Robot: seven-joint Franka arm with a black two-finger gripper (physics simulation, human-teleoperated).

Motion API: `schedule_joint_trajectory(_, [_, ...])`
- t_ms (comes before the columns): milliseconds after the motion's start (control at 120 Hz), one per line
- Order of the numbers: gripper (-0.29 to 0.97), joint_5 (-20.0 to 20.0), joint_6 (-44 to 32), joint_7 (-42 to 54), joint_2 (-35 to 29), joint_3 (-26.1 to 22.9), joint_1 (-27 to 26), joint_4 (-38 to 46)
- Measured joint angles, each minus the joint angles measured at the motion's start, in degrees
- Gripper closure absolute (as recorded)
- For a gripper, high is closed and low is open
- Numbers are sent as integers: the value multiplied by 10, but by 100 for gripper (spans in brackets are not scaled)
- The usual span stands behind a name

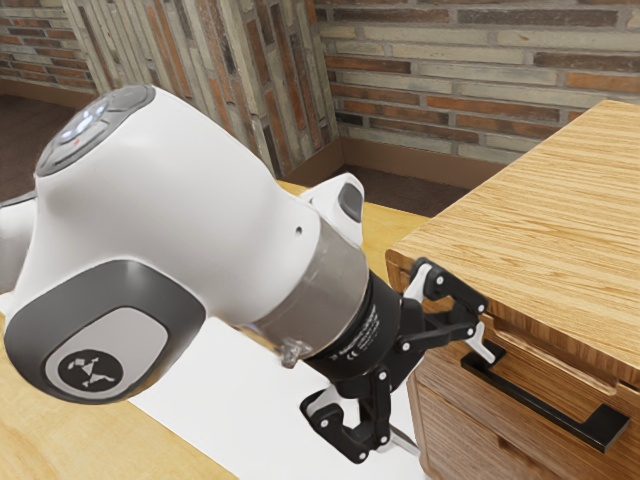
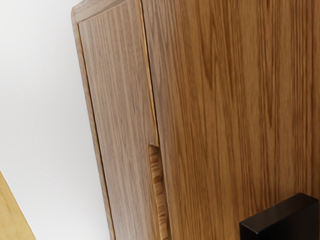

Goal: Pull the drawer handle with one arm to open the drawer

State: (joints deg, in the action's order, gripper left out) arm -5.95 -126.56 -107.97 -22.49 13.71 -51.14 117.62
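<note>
Gripper (image 1: 438, 392): jaws spread wide, holding nothing; the upper finger's tip sits just beside the handle's near end.
Handle (image 1: 540, 402): black square-section bar, to the exterior view's right of the gripper; its long axis runs along the drawer front.
Drawer (image 1: 572, 378): top drawer, flat front with brown wood grain.
Cabinet (image 1: 540, 220): lighter oak-grain top.

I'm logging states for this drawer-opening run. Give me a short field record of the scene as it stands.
gripper: open, fingers spread wide, close to the drawer front
handle: black bar, its near end beside the upper finger, not clasped
drawer: upper of two fronts, at most slightly out
cabinet: wooden, at the exterior view's right
white mat: on the table, under the arm
task status: pull not yet done
</note>
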Motion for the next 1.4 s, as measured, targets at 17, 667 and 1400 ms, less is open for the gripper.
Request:
schedule_joint_trajectory(17, [1,0,-1,-1,0,0,0,0])
schedule_joint_trajectory(667, [20,-4,-9,-21,18,-3,0,-12])
schedule_joint_trajectory(1400, [22,-10,54,20,26,-11,-6,-50])
